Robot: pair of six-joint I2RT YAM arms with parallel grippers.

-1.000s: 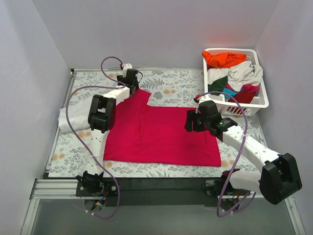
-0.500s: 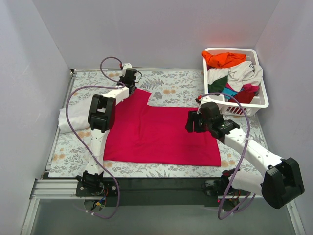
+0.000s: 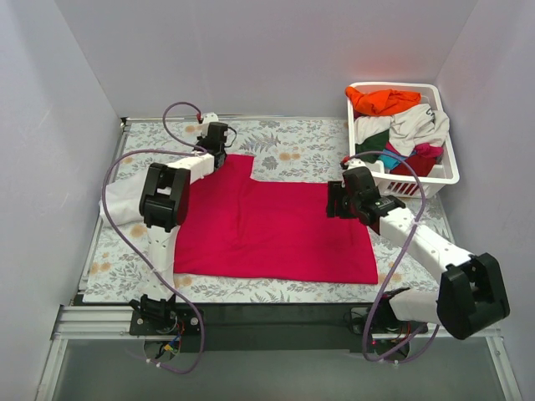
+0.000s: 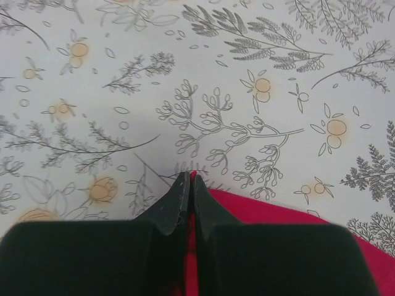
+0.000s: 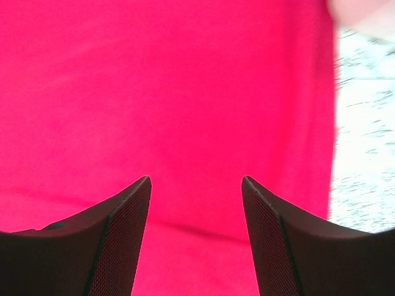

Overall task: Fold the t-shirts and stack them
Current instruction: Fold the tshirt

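Your left claw (image 4: 187, 179) is closed on the far corner of the crimson t-shirt (image 3: 276, 230). Your right claw (image 5: 196, 182) hangs open over its right edge. The shirt lies flat on the surface (image 3: 318, 150), folded in half lengthwise. The other t-shirts (image 3: 410, 125) wait in the basket (image 3: 393, 85), except a white one folded on the left of the table.

A robotics lab test cell: plain white panels (image 3: 276, 58) box in a counter (image 3: 309, 150) draped in floral cloth. A left arm (image 3: 161, 205) and a right arm (image 3: 418, 242) are bolted to an aluminium rail (image 3: 88, 321) at its near edge.
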